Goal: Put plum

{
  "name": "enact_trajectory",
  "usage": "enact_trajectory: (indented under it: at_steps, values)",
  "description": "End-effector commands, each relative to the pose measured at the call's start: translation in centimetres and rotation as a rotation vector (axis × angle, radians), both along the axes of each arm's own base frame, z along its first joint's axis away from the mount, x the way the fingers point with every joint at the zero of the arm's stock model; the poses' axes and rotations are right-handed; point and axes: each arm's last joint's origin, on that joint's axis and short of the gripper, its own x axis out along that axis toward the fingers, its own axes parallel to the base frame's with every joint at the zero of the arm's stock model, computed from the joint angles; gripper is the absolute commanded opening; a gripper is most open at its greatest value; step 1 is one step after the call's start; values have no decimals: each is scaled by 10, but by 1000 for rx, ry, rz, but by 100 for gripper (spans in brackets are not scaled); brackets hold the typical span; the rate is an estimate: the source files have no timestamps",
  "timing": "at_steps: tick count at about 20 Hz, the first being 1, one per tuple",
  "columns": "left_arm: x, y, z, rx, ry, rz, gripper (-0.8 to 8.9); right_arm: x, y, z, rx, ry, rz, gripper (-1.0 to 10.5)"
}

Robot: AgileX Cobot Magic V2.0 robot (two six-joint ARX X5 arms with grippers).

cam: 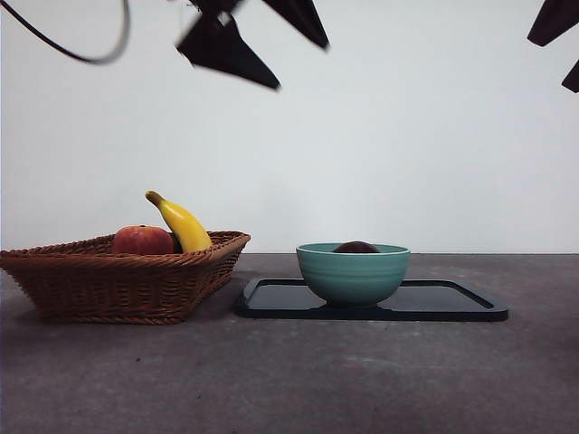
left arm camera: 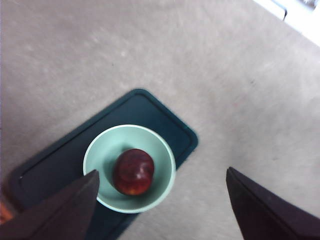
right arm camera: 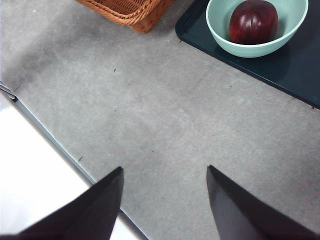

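Observation:
The dark maroon plum (left arm camera: pixel 133 171) (right arm camera: pixel 253 21) lies inside a pale green bowl (cam: pixel 353 273) (left arm camera: pixel 101 145) (right arm camera: pixel 219 19) that stands on a black tray (cam: pixel 452 303) (left arm camera: pixel 55 160) (right arm camera: pixel 295 65). In the front view only the plum's top (cam: pixel 355 247) shows over the bowl's rim. High over the bowl hangs my left gripper (left arm camera: pixel 162 200) (cam: pixel 258 41), open and holding nothing. My right gripper (right arm camera: pixel 165 200) is also open and empty, raised over bare table off to the side; its dark tip (cam: pixel 556 36) shows at a top corner.
A brown wicker basket (cam: pixel 109 280) (right arm camera: pixel 131 11) stands beside the tray, holding a red-orange round fruit (cam: pixel 142 240) and a yellow banana (cam: pixel 183 224). A black cable (cam: pixel 81 54) loops at the upper left. The table's edge (right arm camera: pixel 50 140) runs near the right gripper.

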Motion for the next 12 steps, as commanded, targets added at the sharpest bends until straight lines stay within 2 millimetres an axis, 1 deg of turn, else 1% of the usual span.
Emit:
enact_trajectory:
  at_steps: [1, 4, 8, 12]
  values:
    - [16, -19, -13, 36, -39, -21, 403, 1, 1, 2, 5, -14, 13, 265]
    - [31, -34, -38, 76, -40, -19, 403, 1, 1, 2, 4, -13, 13, 265]
    - [44, -51, -68, 100, -42, -36, 403, 1, 1, 2, 4, -13, 13, 265]
    - [50, -67, -94, 148, -77, -105, 403, 0, 1, 2, -1, -5, 12, 265]
